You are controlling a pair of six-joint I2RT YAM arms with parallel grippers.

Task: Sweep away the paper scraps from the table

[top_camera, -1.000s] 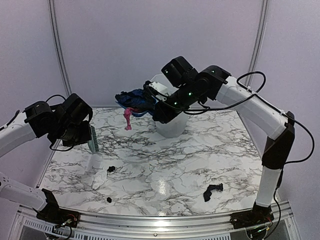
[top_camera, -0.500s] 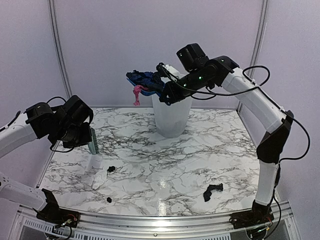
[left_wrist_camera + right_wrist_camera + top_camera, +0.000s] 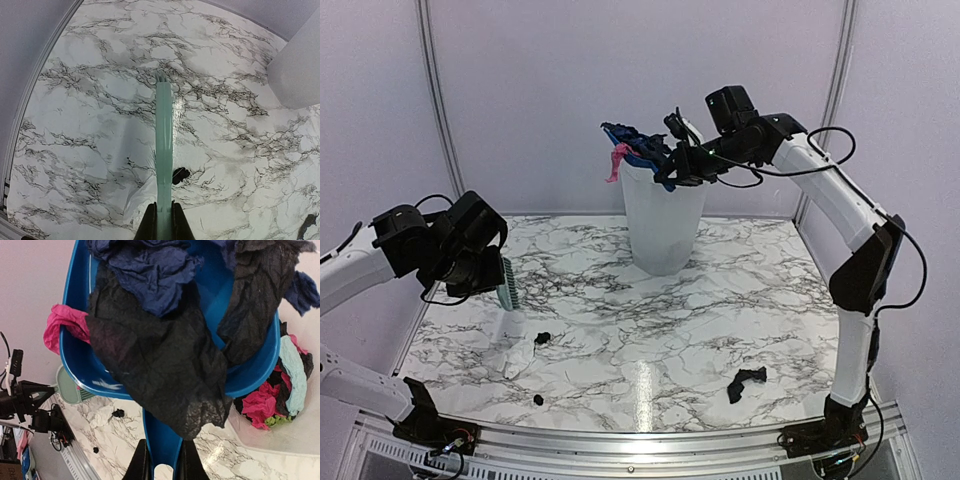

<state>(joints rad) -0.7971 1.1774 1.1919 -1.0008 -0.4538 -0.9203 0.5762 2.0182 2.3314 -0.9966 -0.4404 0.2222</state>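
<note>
My right gripper (image 3: 672, 166) is shut on the handle of the blue dustpan (image 3: 638, 150) and holds it tilted above the rim of the white bin (image 3: 663, 225). In the right wrist view my right gripper (image 3: 164, 465) grips the dustpan (image 3: 252, 365), which is heaped with black (image 3: 165, 375), navy (image 3: 150, 275) and pink (image 3: 62, 325) paper scraps. More scraps (image 3: 270, 405) lie inside the bin. My left gripper (image 3: 163, 225) is shut on the pale green brush (image 3: 163, 150), held low over the table (image 3: 720, 310). Black scraps lie on the table (image 3: 542, 338) (image 3: 538, 399) (image 3: 745, 381).
A white crumpled paper (image 3: 137, 192) lies below the brush, beside a black scrap (image 3: 180, 174). The bin stands at the back middle of the table. The metal front edge (image 3: 620, 440) runs along the near side. Grey walls close in the back and sides.
My right arm has lifted the loaded dustpan up and to the right, from beside the bin to above its rim. The left arm and brush have not moved.
</note>
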